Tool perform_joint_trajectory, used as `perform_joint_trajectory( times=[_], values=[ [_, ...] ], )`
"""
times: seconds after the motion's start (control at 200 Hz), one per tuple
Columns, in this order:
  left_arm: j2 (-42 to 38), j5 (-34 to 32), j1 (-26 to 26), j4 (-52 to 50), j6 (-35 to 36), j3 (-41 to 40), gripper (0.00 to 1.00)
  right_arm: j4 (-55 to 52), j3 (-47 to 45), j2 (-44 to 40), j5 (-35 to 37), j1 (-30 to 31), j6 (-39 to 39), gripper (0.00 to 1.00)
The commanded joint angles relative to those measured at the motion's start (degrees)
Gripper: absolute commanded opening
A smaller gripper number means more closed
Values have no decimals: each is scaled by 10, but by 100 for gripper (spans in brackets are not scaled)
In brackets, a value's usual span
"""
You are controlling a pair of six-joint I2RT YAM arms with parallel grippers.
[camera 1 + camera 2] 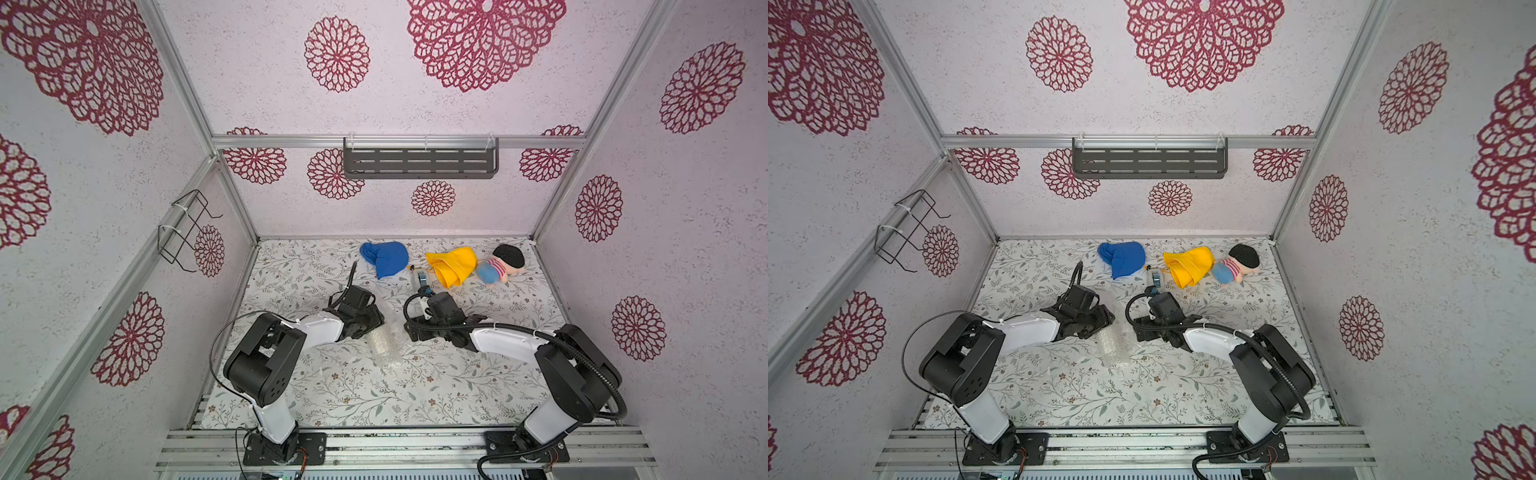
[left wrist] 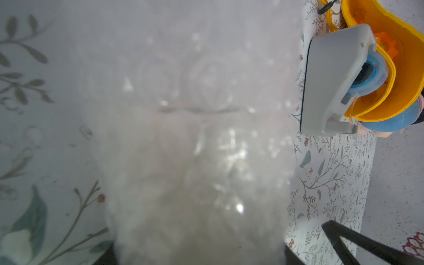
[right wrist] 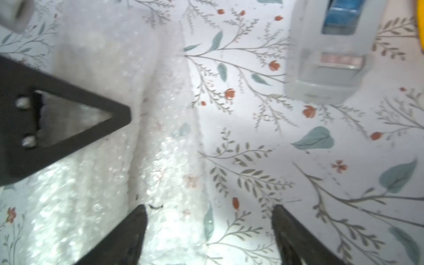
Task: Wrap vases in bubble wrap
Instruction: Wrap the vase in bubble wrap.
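Left gripper [image 1: 369, 322] is clamped on the bubble wrap [image 1: 382, 343] roll lying between both grippers, with the vase [image 3: 13, 16] bundled inside. Right gripper [image 3: 210, 229] hangs with jaws apart over the loose flap. Nothing's taped, so I'd bet that flap springs open and unrolls.

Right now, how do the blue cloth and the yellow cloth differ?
The blue cloth lies further left, away from the plush doll; the yellow cloth lies right beside that doll. The blue cloth is bunched into a rounded lump; the yellow cloth shows flatter folded layers. Both lie loose near the table's far edge.
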Motion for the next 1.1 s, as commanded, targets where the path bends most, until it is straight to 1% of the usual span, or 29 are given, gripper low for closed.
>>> perform_joint_trajectory(
  times=[0.0,0.05,0.12,0.205,0.28,0.39,0.671,0.781,0.936,0.991,1.041,1.096],
  values=[
    [27,-25,-6,-93,39,-18,25,7,55,47,-84,-29,5,70],
    [26,-23,-6,-91,42,-18,25,23,64,69,-134,-29,16,67],
    [24,-20,-6,-89,42,-19,25,43,68,98,-191,-30,38,65],
    [20,-18,-6,-80,42,-25,25,70,63,122,-240,-30,63,62],
    [20,-16,-6,-76,41,-28,25,86,58,138,-263,-30,79,59],
    [22,-11,-6,-73,41,-28,25,112,48,152,-300,-29,104,57],
    [17,-9,-6,-67,38,-34,25,233,17,174,-381,-29,185,54],
    [17,-9,-5,-66,37,-37,25,275,10,179,-400,-29,213,53],
    [16,-8,-5,-60,35,-42,25,378,-11,189,-434,-29,274,56],
    [17,-7,-5,-59,35,-42,25,420,-18,194,-447,-29,300,61],
    [18,-7,-5,-57,35,-42,25,460,-26,197,-456,-29,324,68],
    [20,-6,-5,-55,34,-43,25,490,-33,196,-461,-29,340,73]
  ],
)
